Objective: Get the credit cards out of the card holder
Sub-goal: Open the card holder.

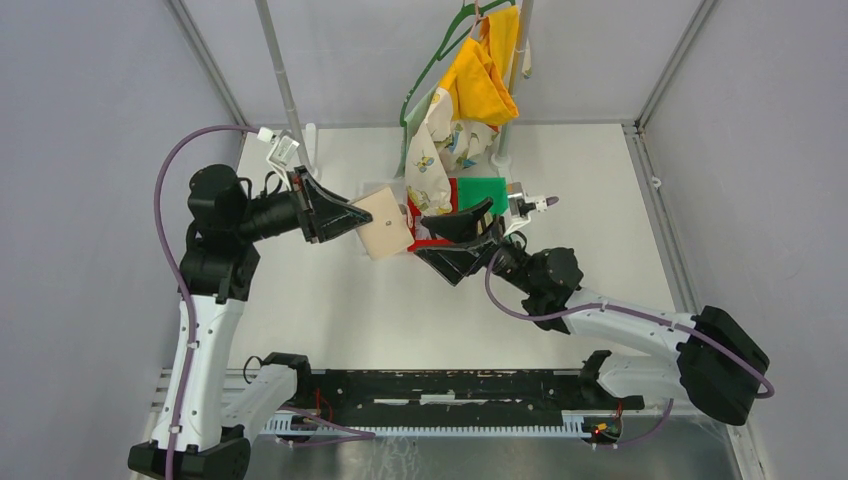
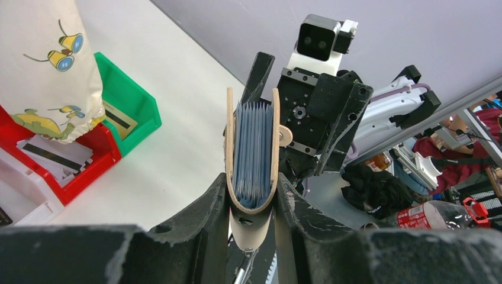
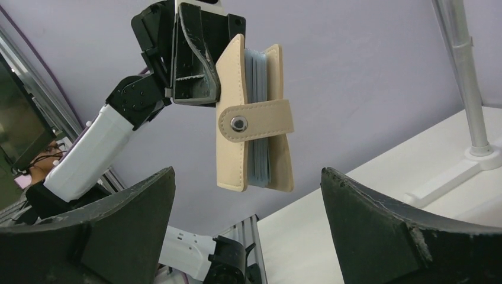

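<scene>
Pinching the tan card holder (image 3: 254,127) by its fold, jaws of the left gripper (image 1: 345,218), holder raised above the desk (image 1: 400,320) (snap tab undone), right gripper (image 1: 430,238) facing it, jaws spread wide.

Seen from the top view, the holder (image 1: 384,222) hangs above mid-worktop (image 1: 330,320). Its folded end is in the left claw (image 1: 352,217), at its 9 o'clock. Sleeves (image 2: 251,154) stand packed between its two covers. The right claw (image 1: 422,238) is at the holder's 4 o'clock, near it but apart. Bins (image 1: 482,192) sit side by side on the worktop at the right claw's 1 o'clock, with cards (image 2: 56,154) lying in two of them. A cloth (image 1: 430,165) hangs from a stand (image 1: 526,30) at 12 o'clock, over the bins.
</scene>
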Controlling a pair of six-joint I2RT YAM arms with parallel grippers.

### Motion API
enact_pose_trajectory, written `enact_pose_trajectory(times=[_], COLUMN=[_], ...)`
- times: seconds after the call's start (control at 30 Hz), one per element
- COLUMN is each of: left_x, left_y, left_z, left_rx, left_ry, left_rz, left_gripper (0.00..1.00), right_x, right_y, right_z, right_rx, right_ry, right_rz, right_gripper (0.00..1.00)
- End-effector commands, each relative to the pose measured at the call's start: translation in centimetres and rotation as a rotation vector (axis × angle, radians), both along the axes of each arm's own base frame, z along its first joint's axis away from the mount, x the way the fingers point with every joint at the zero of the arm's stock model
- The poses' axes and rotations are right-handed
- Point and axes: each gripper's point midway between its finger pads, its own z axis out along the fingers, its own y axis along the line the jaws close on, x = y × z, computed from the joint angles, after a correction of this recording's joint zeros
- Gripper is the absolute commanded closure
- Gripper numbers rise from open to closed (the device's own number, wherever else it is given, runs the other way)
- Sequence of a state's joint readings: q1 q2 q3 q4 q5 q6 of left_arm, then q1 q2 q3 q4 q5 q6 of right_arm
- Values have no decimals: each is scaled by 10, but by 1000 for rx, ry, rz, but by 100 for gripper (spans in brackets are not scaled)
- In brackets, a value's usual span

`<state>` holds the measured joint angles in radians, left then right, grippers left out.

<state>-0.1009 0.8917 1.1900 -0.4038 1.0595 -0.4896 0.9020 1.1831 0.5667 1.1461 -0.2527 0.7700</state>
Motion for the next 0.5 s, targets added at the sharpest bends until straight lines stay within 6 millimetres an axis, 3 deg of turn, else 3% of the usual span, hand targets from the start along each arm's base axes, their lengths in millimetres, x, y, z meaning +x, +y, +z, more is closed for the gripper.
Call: enact_pose_trajectory(times=[0.0, 0.1, 0.27, 0.47], left_x=[-20, -22, -30, -45], left_y=[-4, -5, -6, -6], left_z=[30, 40, 49, 56], left_rx=[-47, -84, -101, -105], left_ry=[-89, -90, -96, -118], left_rz=[-69, -72, -92, -118], left_gripper=[98, 98, 98, 98], right_x=[-4, 5, 11, 10], right_y=[4, 18, 28, 25], right_z=[40, 33, 42, 59], right_rx=[92, 52, 99, 210], right_ry=[-44, -7, 12, 19], right_rz=[-7, -44, -57, -27], right_gripper=[2, 2, 2, 4])
